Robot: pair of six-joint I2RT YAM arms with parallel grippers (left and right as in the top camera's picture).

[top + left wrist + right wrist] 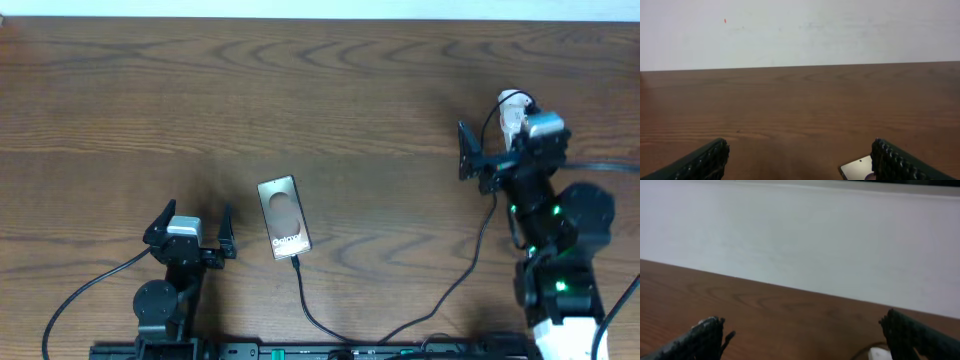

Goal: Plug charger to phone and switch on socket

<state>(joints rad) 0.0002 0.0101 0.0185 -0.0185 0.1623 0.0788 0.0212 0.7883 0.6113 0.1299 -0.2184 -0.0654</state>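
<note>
The phone [283, 217] lies face up near the table's middle; one corner shows in the left wrist view [857, 167]. The charger [305, 300] is a thin black cable. Its tip meets the phone's lower edge, and it curves down and right, then up toward the right arm. The socket [512, 103] shows only as a white piece at the far right, mostly hidden by the right arm; a white bit shows in the right wrist view [879, 354]. My left gripper [193, 222] is open and empty, left of the phone. My right gripper [490, 130] is open, beside the socket.
A black rail [300, 350] runs along the front edge. A thicker black robot cable [90, 285] loops at the left arm's base. The right arm's base [560, 290] stands at the front right. A pale wall lies beyond the table's far edge.
</note>
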